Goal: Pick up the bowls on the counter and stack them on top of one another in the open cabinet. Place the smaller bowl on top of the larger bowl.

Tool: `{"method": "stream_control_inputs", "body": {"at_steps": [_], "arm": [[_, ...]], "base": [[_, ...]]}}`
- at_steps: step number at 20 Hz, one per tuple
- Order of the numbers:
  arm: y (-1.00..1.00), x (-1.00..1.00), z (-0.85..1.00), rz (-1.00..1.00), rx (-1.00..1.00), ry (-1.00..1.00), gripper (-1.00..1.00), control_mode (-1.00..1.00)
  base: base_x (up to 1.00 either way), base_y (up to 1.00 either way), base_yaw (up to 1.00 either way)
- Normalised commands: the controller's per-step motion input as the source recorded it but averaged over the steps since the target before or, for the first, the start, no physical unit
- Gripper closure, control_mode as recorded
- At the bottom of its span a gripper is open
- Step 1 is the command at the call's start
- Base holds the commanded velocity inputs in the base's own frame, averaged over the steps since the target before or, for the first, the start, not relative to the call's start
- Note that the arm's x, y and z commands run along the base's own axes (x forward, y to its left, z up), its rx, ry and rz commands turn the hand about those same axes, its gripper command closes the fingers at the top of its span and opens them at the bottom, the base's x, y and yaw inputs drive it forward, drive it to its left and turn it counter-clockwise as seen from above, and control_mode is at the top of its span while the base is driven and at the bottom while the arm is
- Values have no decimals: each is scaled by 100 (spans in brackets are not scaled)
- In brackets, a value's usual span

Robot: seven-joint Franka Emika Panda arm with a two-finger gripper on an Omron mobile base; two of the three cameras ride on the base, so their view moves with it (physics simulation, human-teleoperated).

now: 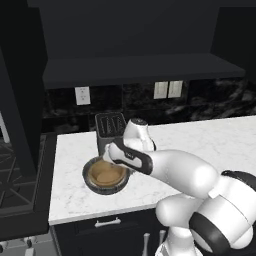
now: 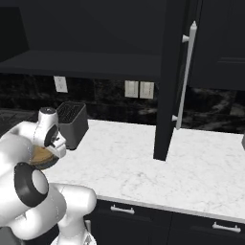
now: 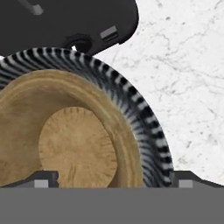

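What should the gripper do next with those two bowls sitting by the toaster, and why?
Probably lower a little and close on the rim. The small tan-brown wooden bowl already sits inside the wide dark blue-grey streaked bowl on the white marble counter, and the gripper hovers just above, fingertips straddling that rim. The dark open cabinet shelf awaits them.

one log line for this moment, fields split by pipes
phase: reach | gripper: open over stacked bowls | smaller bowl: nested in larger bowl | site: counter beside toaster

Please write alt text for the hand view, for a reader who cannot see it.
A small tan wooden bowl sits nested inside a larger bowl with a dark streaked rim, seen from close above. They rest on a white marble counter, with a black toaster just behind.
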Motion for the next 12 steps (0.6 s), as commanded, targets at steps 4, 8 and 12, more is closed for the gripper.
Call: {"method": "stream_control_inputs", "body": {"at_steps": [4, 8, 12], "arm": [[2, -6, -72, 13, -12, 2, -100, -100], [-24, -43, -1, 6, -2, 0, -100, -100], [-8, -9, 0, 8, 0, 0, -100, -100]], "base": [[0, 0, 0], [0, 0, 0], [0, 0, 0]]}}
